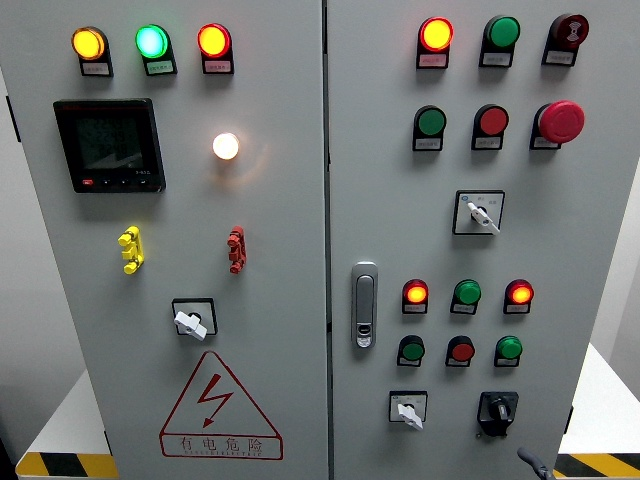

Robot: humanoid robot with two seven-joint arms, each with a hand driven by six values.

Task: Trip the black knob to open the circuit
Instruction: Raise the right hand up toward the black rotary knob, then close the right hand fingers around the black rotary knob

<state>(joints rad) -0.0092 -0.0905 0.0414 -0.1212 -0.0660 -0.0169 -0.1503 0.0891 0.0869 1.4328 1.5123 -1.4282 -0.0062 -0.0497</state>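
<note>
A grey electrical cabinet fills the head view. The black knob sits on the right door near the bottom, on a black square base, with its pointer slightly tilted. Just below and right of it, a grey fingertip of my right hand pokes up from the bottom edge, apart from the knob. Too little of the hand shows to tell how the fingers stand. My left hand is out of sight.
White selector switches sit on both doors. Lit and unlit pilot lamps, a red mushroom stop button, a door latch, a black meter and a lightning warning triangle are also there.
</note>
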